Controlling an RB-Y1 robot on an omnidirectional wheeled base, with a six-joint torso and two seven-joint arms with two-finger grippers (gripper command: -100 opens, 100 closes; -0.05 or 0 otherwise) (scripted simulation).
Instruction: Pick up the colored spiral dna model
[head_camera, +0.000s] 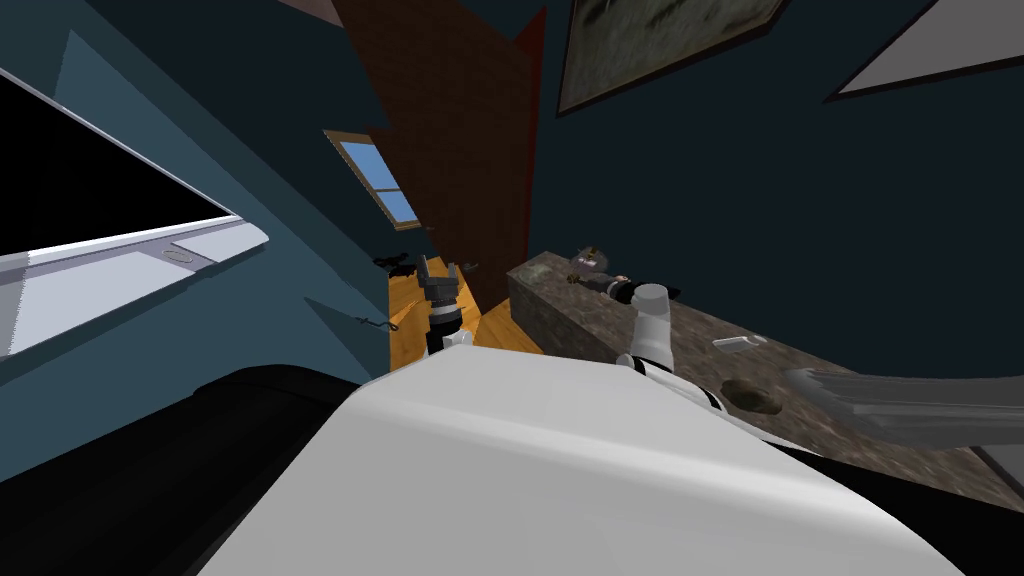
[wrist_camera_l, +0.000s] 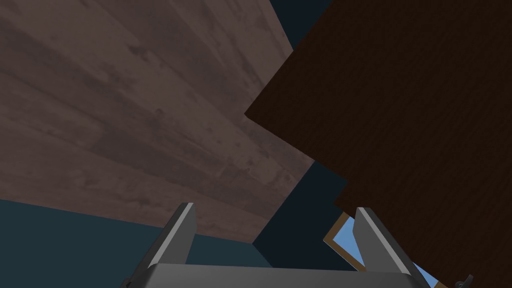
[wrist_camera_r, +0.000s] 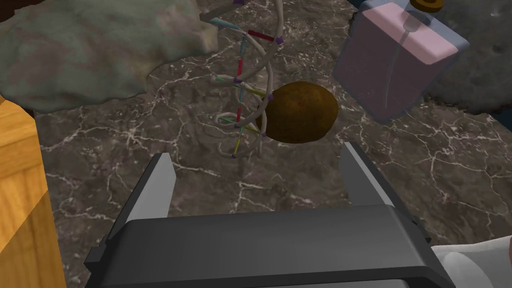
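The DNA model (wrist_camera_r: 243, 95) is a pale double spiral with red, blue, green and yellow rungs. It lies on the dark marble countertop (wrist_camera_r: 125, 135), just ahead of my right gripper (wrist_camera_r: 256, 152). That gripper is open and holds nothing, with the spiral's near end a little beyond its fingertips. A brown ball (wrist_camera_r: 300, 112) touches the spiral's side. In the head view my right arm (head_camera: 650, 325) reaches to the far end of the counter (head_camera: 560, 320). My left gripper (wrist_camera_l: 275, 207) is open and empty, raised beside the counter (head_camera: 438, 268).
A pink-topped clear bottle (wrist_camera_r: 395, 65) stands just past the ball. A grey-green lumpy mass (wrist_camera_r: 90, 50) lies on the spiral's other side. Wooden floor (wrist_camera_r: 20, 200) shows past the counter's edge. Further along the counter lie a small white object (head_camera: 740, 343) and a brown lump (head_camera: 752, 396).
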